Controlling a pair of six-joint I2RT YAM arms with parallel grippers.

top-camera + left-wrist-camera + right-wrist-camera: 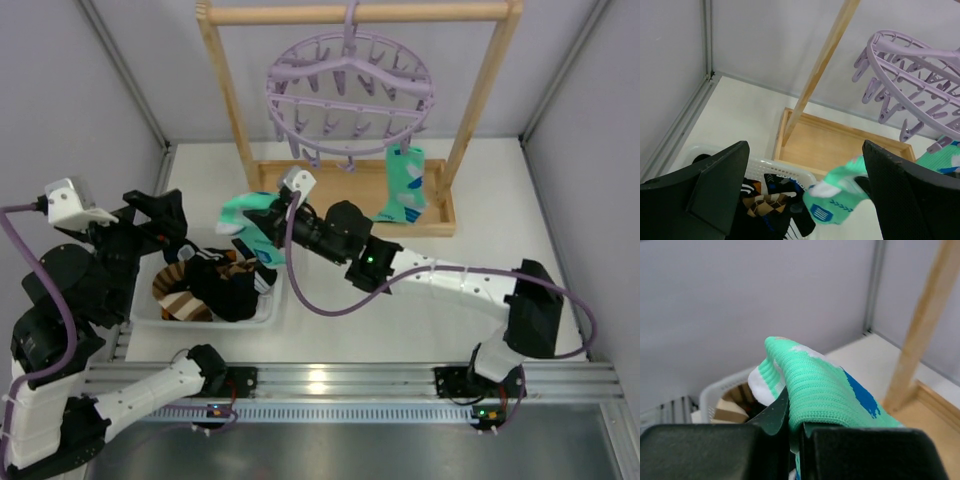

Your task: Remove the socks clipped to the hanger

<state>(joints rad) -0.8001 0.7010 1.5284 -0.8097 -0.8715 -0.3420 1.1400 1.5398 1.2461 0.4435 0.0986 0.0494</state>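
Right end effector (pixel 793 412) pinches shut on a mint sock (pixel 822 382) at its fold; seemingly soft, light, floppy, so grip there; left end effector (pixel 802 187) gapes empty.

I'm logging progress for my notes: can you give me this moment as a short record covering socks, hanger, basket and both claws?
Clipped: one mint sock, on the right side of the lavender hanger
Right claw: shut on a second mint sock, near the white basket
Left claw: open, holding nothing
Basket contents: brown and black socks
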